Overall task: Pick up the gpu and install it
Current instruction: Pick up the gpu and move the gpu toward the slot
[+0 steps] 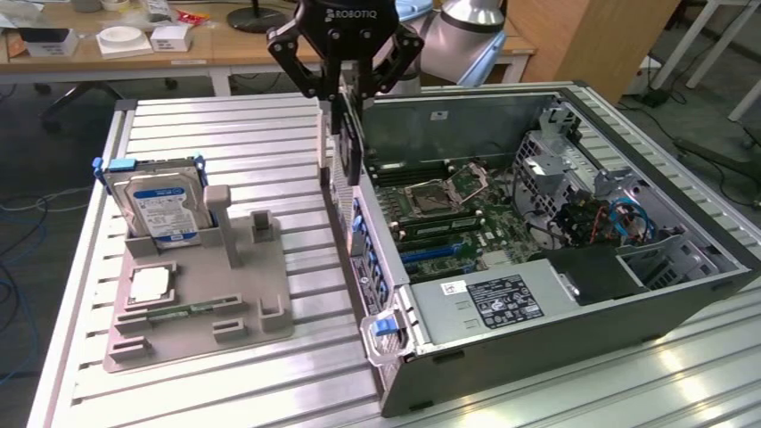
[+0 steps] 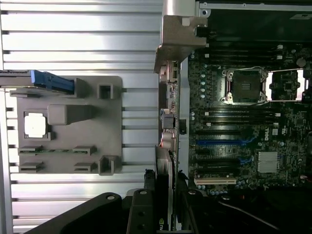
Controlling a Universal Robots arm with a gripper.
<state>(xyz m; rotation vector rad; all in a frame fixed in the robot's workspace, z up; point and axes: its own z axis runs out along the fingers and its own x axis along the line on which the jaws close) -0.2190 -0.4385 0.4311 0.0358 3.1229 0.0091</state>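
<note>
A slatted metal table [image 1: 214, 392] carries a grey fixture [image 1: 256, 299] with a hard drive [image 1: 160, 205] beside an open computer case [image 1: 571, 348], a wooden desk [image 1: 238, 45] stands behind, and over the case's fixture-side wall the gripper [image 1: 348, 89] clamps the gpu [image 1: 346, 152], which hangs edge-on beneath it.
</note>
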